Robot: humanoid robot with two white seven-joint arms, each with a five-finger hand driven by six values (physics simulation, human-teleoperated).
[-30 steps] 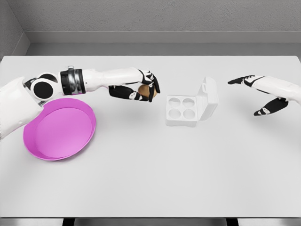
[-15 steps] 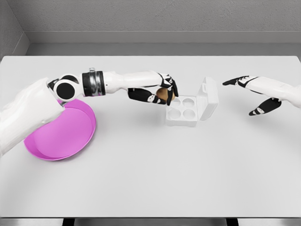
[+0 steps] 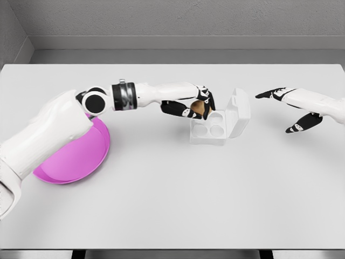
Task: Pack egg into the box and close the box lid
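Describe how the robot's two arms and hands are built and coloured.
Both arms are glossy white shells. The left arm has a black round joint cap, then a metallic grey ring with a black band on the forearm. The left hand and right hand are five-fingered, white on the backs with black joints and finger segments. No cables or markings show.

We see a matt white egg box (image 3: 221, 125), a smooth matt brown egg (image 3: 198, 108) and a glossy magenta plastic bowl (image 3: 81, 156) left of the box.

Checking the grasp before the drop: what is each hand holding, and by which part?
The left hand holds the brown egg, fingers curled over its top and sides, above the box. The right hand is open and holds nothing.
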